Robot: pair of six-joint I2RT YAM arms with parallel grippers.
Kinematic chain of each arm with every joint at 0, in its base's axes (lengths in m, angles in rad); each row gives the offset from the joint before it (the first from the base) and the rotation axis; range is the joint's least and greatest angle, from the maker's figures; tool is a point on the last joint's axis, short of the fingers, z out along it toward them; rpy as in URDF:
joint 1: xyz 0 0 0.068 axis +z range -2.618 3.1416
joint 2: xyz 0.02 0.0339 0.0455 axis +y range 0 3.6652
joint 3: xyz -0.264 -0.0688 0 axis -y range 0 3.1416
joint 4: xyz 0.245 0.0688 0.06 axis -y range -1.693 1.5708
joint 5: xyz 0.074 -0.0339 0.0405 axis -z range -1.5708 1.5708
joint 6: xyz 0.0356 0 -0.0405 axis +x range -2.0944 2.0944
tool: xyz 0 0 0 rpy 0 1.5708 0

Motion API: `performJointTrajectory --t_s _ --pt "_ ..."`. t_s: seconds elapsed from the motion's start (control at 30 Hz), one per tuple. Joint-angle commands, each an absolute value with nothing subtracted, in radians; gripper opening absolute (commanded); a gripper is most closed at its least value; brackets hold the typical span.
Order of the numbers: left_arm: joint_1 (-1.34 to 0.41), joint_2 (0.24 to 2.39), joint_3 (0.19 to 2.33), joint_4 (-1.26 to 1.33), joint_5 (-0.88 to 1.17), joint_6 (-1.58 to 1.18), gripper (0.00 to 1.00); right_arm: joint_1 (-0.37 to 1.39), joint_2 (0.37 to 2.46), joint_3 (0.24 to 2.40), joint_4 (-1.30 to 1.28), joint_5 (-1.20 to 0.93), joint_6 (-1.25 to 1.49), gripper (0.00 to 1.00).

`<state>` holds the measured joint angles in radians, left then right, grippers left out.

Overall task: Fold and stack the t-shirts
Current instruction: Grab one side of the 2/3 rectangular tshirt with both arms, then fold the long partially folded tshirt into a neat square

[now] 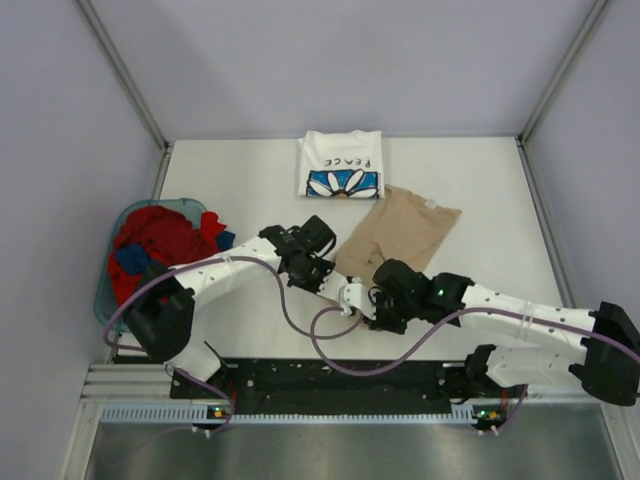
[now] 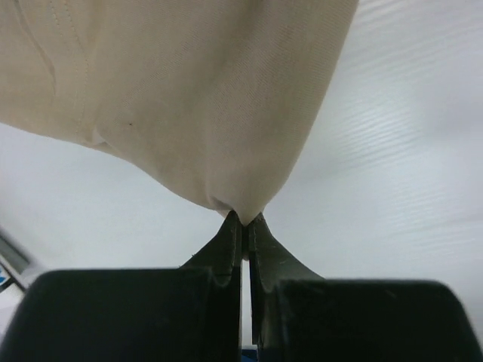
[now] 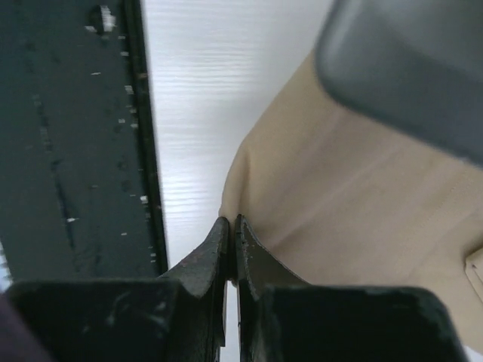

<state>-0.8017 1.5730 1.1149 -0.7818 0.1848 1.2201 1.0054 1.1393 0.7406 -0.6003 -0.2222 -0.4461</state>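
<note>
From above, the tan shirt lies on the white table, just in front of the folded daisy shirt at the back. The left tool and the right tool both sit at the near edge of the tan shirt, close to each other. Red and blue shirts are piled in the teal basket on the left. If the two arms move at different speeds, the cloth could twist and the fold would come out crooked. In the left wrist view, the left tool is pinched tight on just a tiny tip of the tan shirt. That little bit could slip out if it gets pulled hard. In the right wrist view, the right tool is squeezed together at the very edge of the tan shirt, so it may be holding only a thin bit, and that corner could drop.
</note>
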Motion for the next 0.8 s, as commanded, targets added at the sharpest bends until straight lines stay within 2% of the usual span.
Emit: performJointTrajectory --t_s 0.0,0.3,0.53,0.67,0.77 --pt "-0.811 1.474 1.08 -0.919 0.255 1.189 0.0 1.098 1.082 0.794 -0.664 -0.323 -0.342 0.0" --pt "-0.813 1.342 1.124 -1.265 0.265 1.146 0.0 1.242 1.089 0.888 -0.67 -0.514 -0.175 0.0" --pt "-0.813 1.255 1.201 -1.518 0.275 1.135 0.0 1.258 0.987 0.807 -0.476 -0.623 0.067 0.0" --pt "-0.813 1.218 1.327 -1.534 0.282 1.126 0.0 1.249 0.885 0.788 -0.379 -0.586 0.21 0.0" --pt "-0.813 1.241 1.426 -1.471 0.281 1.076 0.0 1.168 0.775 0.772 -0.373 -0.505 0.297 0.0"
